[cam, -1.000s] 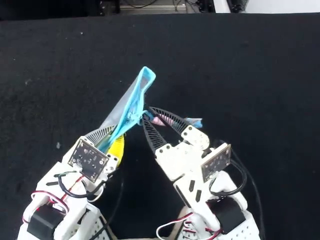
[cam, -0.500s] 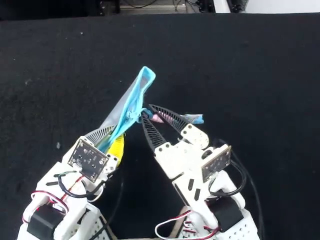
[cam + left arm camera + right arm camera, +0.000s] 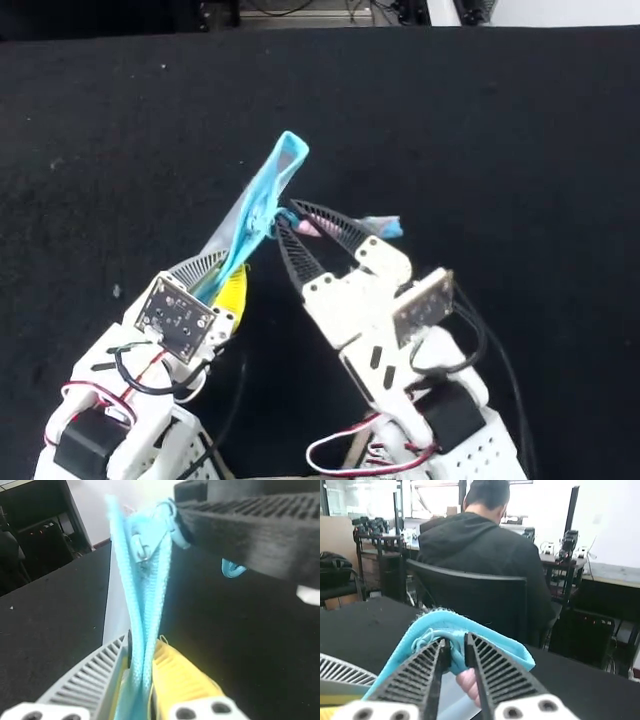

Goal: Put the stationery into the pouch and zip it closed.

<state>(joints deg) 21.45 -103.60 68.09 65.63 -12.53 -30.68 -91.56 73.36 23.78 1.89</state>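
The light blue fabric pouch with a translucent side [image 3: 262, 200] is held up off the black table [image 3: 480, 130]. Its long axis runs from near-left to far-right, from the left gripper [image 3: 232, 272] up to its free far tip. The left gripper's grey and yellow fingers are clenched on the pouch's near end. The right gripper [image 3: 287, 214] comes in from the right, and its black ribbed fingers are pinched on the blue cord of the zip pull, beside the pouch about midway along. The zip runs along that same axis, so closing it probably means drawing the right gripper along the pouch while the left one anchors the end. The left wrist view shows what the high view does not: the small metal zipper slider [image 3: 143, 550] sits just beside the black finger, with a blue loop [image 3: 232, 570] hanging past it. I cannot tell which stretch of zip is already closed. The right wrist view shows a small pink thing [image 3: 467, 682] just under its fingers, too hidden to name.
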